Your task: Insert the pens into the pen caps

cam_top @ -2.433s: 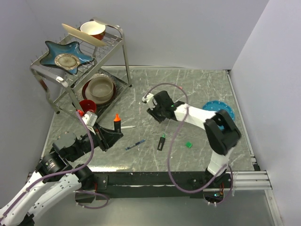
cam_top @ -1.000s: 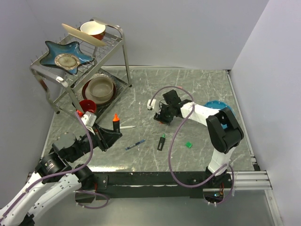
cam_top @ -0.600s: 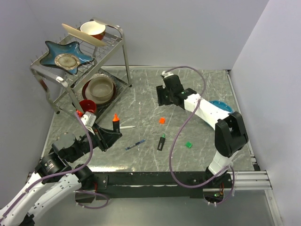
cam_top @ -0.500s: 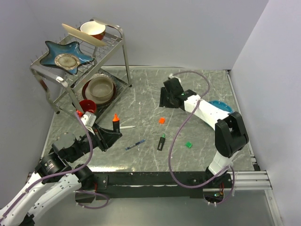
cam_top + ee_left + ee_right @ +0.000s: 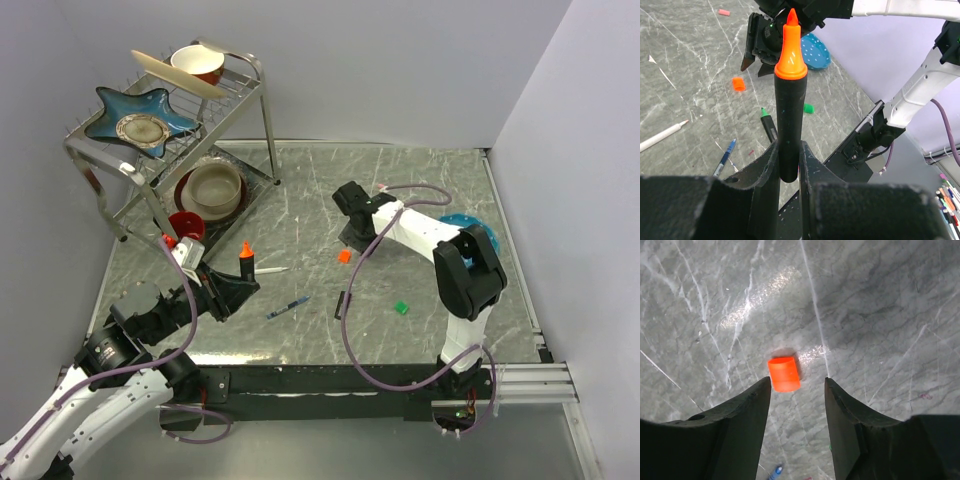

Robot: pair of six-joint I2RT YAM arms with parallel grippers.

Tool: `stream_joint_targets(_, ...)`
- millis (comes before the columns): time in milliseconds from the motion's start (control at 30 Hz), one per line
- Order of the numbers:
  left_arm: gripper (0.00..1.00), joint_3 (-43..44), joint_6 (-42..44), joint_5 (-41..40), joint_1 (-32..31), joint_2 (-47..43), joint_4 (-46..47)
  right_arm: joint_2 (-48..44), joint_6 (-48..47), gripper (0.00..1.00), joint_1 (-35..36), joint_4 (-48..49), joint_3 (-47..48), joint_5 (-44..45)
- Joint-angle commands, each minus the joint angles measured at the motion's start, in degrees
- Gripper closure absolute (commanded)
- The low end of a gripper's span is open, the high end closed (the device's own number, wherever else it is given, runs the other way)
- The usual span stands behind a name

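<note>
Hovering over orange cap, right claw half-open

Orange cap lies on marble table between tips of parted claw.

Bright, even overhead light fills all views. On the grey marbled tabletop, a white glare streak runs just beyond the small bright orange plastic cap, and a broad soft shadow lies beside it. The left gripper is blurred at its view's bottom edge; the stubby black orange-tipped marker is sharp.
</note>
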Motion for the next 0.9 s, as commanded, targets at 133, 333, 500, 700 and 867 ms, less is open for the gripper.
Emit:
stream_joint_targets(133, 0.99, 0.1, 0.2, -0.1, 0.0, 0.1, 1.8, 2.6, 4.4, 0.43, 1.7, -2.5, 4.8, 4.1)
stream_joint_targets(333, 0.99, 0.1, 0.2, 0.0, -0.1, 0.3, 1.9, 5.1, 4.9, 0.43, 3.1, -4.3, 7.2, 4.8)
stream_joint_targets(500, 0.99, 0.1, 0.1, -0.1, -0.1, 0.2, 1.8, 6.2, 5.3, 0.43, 3.4, -4.9, 7.5, 5.7)
stream_joint_targets(700, 0.99, 0.1, 0.0, -0.1, -0.1, 0.1, 1.7, 8.1, 4.2, 0.43, 3.7, -3.9, 7.9, 5.1)
stream_joint_targets(867, 0.99, 0.1, 0.1, -0.1, -0.1, 0.3, 1.8, 9.5, 3.4, 0.43, 3.7, -3.7, 8.9, 5.2)
